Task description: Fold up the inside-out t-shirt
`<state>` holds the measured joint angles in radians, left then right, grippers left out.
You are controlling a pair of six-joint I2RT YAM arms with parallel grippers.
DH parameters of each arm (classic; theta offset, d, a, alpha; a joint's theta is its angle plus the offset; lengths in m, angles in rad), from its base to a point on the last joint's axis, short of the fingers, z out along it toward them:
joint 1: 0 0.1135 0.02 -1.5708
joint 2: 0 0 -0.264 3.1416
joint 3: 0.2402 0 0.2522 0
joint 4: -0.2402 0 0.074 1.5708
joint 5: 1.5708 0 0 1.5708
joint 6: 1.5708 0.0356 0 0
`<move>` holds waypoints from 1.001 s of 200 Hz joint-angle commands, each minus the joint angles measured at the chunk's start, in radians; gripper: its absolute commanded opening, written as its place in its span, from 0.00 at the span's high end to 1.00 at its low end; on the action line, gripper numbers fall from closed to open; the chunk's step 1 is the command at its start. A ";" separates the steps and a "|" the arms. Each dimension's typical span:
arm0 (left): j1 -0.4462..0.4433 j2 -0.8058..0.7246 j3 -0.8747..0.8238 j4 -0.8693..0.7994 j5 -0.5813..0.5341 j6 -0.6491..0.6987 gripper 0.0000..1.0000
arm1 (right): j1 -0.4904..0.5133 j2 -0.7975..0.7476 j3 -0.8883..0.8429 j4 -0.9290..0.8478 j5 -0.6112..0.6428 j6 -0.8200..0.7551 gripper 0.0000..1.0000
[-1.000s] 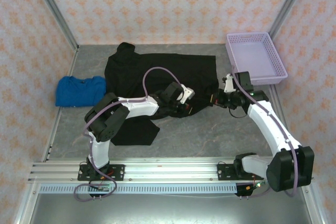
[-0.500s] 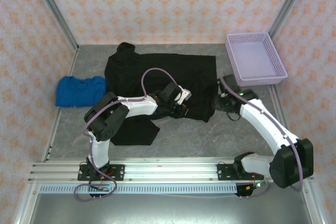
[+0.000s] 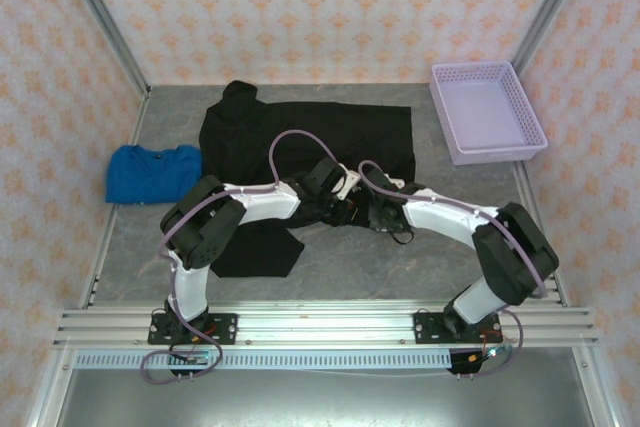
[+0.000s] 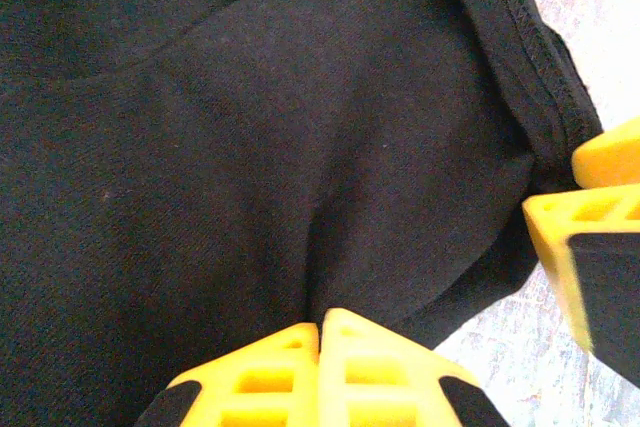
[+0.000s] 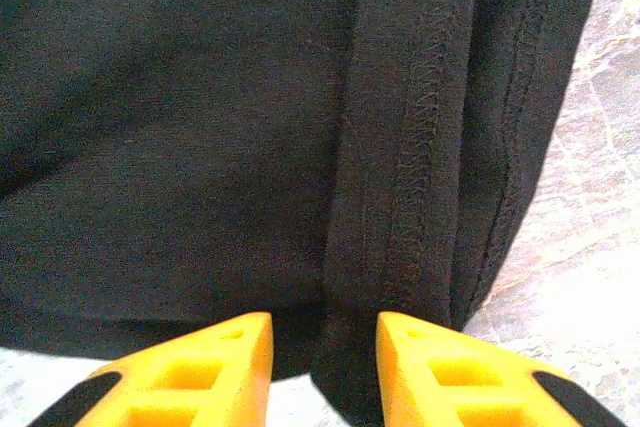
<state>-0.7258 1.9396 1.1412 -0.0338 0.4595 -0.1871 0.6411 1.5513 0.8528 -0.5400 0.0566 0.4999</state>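
The black t-shirt [image 3: 300, 137] is spread across the grey table [image 3: 400, 267], centre to back left, with one part trailing toward the near edge. Its near right hem is worked by both arms. The left gripper [image 4: 320, 347] is clenched, its yellow fingertips pressed together, with the cloth puckered into them. Just beside it, the right gripper [image 5: 323, 347] is held with its fingers apart, astride a stitched fold of the hem, which is not yet clamped. A blue garment [image 3: 152, 172] is seen at the left and a purple basket [image 3: 470, 154] at the back right.
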 commanded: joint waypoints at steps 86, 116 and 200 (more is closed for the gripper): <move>0.003 -0.014 -0.018 -0.017 -0.028 -0.009 1.00 | -0.017 0.023 0.032 -0.078 0.179 0.011 0.96; 0.003 -0.024 -0.021 -0.019 -0.042 -0.013 1.00 | -0.093 -0.136 0.057 -0.159 0.168 -0.052 1.00; 0.002 -0.024 -0.012 0.005 0.023 -0.042 1.00 | -0.437 -0.478 -0.043 0.048 -0.473 -0.200 1.00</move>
<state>-0.7246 1.9373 1.1347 -0.0067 0.4652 -0.2165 0.2153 1.0279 0.8406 -0.5320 -0.2363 0.3412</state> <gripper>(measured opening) 0.043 0.046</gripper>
